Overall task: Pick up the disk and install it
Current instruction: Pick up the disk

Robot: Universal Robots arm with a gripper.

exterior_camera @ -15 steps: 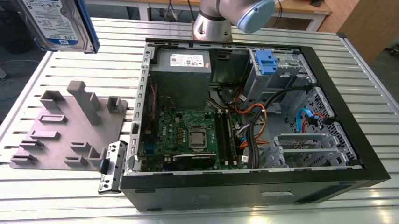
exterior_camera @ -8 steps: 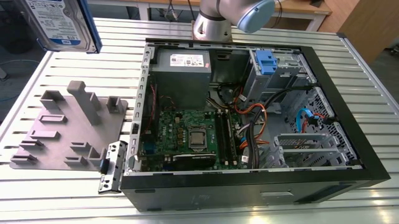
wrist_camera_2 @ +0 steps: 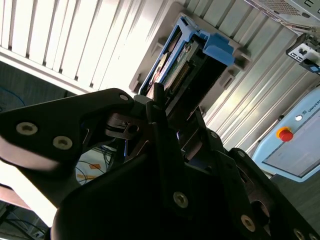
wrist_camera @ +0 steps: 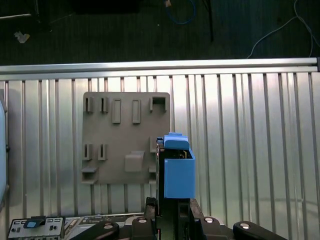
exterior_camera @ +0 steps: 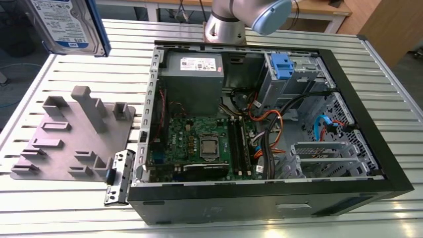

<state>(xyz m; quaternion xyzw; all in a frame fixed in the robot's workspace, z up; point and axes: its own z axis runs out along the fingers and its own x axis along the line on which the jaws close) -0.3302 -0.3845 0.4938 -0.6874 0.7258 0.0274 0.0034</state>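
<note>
**Table** (exterior_camera: pixel 39 84): the slatted metal top that carries everything you see.

**Case** (exterior_camera: pixel 264 201): black and open, lying on its side on the table. A grey power supply (exterior_camera: pixel 191 74) and a green board (exterior_camera: pixel 198 144) sit inside it.

**Arm** (exterior_camera: pixel 231 22): rises behind the case, at the top of the exterior view.

**Tray** (exterior_camera: pixel 63 161): grey and flat on the table, just beside the case on the exterior view's left.

**Disk** (exterior_camera: pixel 66 25): outside the case, held in the air well apart from it, on the tray's side. In the first wrist view you find the disk (wrist_camera: pixel 178 172) hanging over the tray's edge, blue rail showing.

**Gripper** (wrist_camera_2: pixel 175 107): your jaws are clenched on the disk, with the black fingers (wrist_camera_2: pixel 157 110) pressed against it.
</note>
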